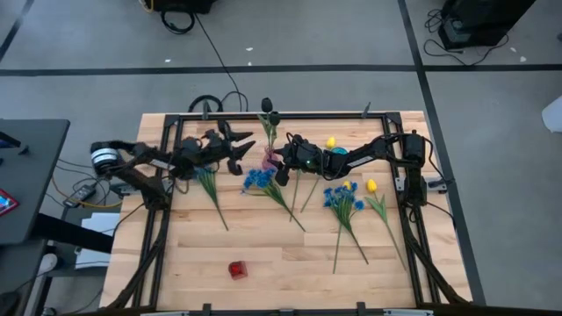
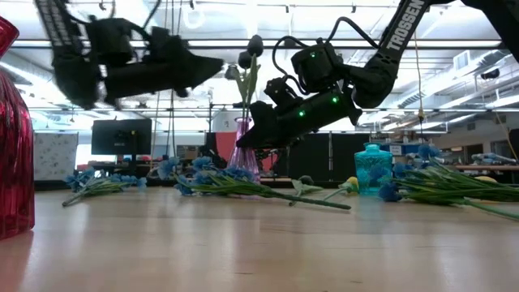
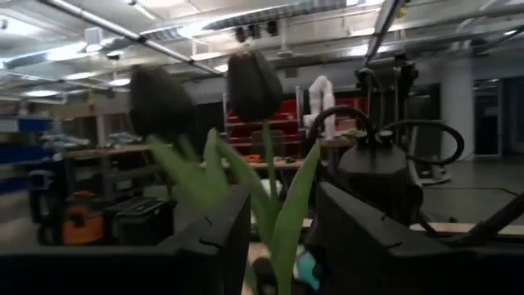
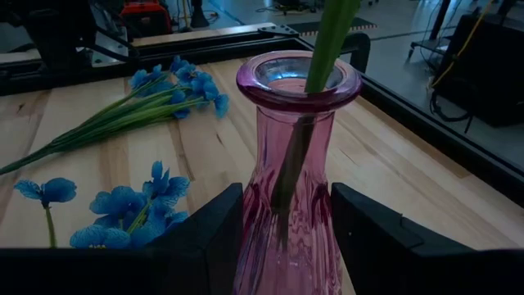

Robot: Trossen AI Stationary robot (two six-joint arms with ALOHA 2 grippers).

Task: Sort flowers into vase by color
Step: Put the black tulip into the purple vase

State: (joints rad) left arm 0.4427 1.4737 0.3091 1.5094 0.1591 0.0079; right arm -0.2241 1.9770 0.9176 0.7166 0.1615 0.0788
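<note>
Counter (image 1: 263, 254) is light wood w/ a black frame. Nearest the front edge, a small red object (image 1: 236, 269) lies alone. At mid counter lie the loose flowers: a blue bunch (image 1: 342, 197) on the right side w/ a yellow tulip (image 1: 371, 186) just beside it, stems running toward the front; another blue bunch (image 1: 257, 179) near centre; a third stem (image 1: 211, 189) lies under the left arm.

Right claw (image 4: 282, 246) hangs at the pink vase (image 4: 296, 164), fingers partly open, one on each side of the vase body. Can't tell from the wrist view whether they touch the glass. A green stem (image 4: 323, 49) stands in the vase mouth. A teal vase (image 2: 373, 169) sits just beside it on the right w/ a yellow tulip (image 1: 331, 141) at it.

Left claw (image 3: 282, 238) hovers above the counter to the left of the pink vase, fingers open, gripping nothing. Just past them its wrist view shows two dark tulips (image 3: 255, 84) w/ green leaves, upright. In the high view these dark tulips stand at the far edge, over the pink vase.

A red vase (image 2: 12, 138) stands close at the low view's left edge.
</note>
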